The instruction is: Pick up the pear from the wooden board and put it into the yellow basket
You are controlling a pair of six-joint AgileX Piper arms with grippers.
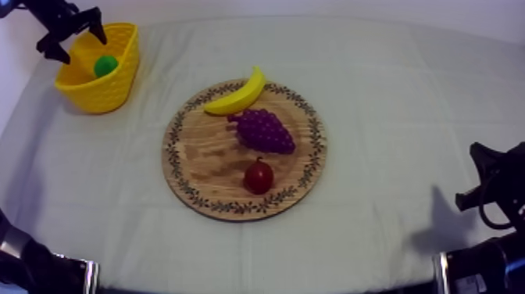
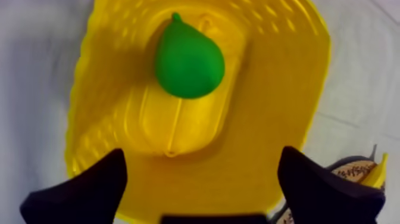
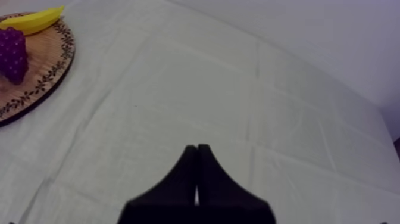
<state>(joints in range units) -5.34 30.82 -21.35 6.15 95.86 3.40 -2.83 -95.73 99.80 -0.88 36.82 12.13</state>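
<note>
Left end effector (image 2: 202, 152) over pear (image 2: 189, 59)

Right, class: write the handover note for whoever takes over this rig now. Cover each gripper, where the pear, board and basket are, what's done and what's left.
The left gripper hangs above the yellow basket, jaws open and empty.
The right gripper sits to the right of the wooden board, jaws shut on nothing.
The pear lies inside the basket, clear of the jaws.
The banana, grapes and small red fruit lie on the board.
Done: pear in basket.
Left: probably only drawing the left arm back.
</note>
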